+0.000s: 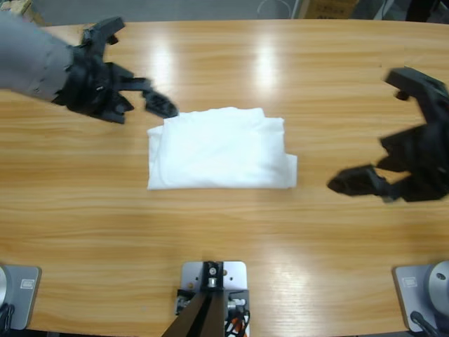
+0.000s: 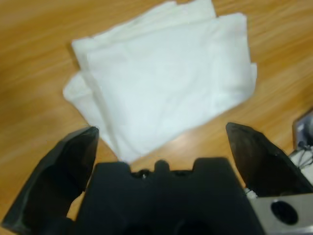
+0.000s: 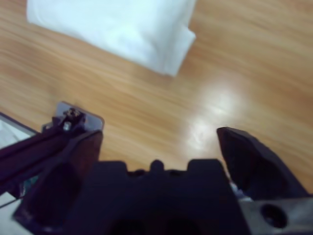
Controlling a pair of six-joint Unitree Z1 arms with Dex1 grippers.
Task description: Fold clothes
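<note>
We see the left gripper (image 2: 159, 142) with its jaws spread wide and nothing between them; in its wrist view the gap frames bare wood and the near corner of the folded white garment (image 2: 164, 81). From above, this gripper (image 1: 130, 95) sits just beside the garment's upper left corner, one jaw tip very near the cloth, though we cannot tell if it touches. Its arm is cut off by the left edge.

The right gripper (image 3: 159, 142) is likewise released, jaws wide apart and empty over bare wood. In the high view it (image 1: 389, 133) stands well apart from the garment, off to its right, with the arm running out of the right edge.

The garment (image 1: 221, 149) lies flat on the wooden bench (image 1: 224, 232) near the middle, folded into a rough rectangle with layered edges showing along its top and right side. How many layers it has we cannot make out. In the right wrist view only the near side of it (image 3: 122, 29) shows, the rest cut off at the top.
</note>
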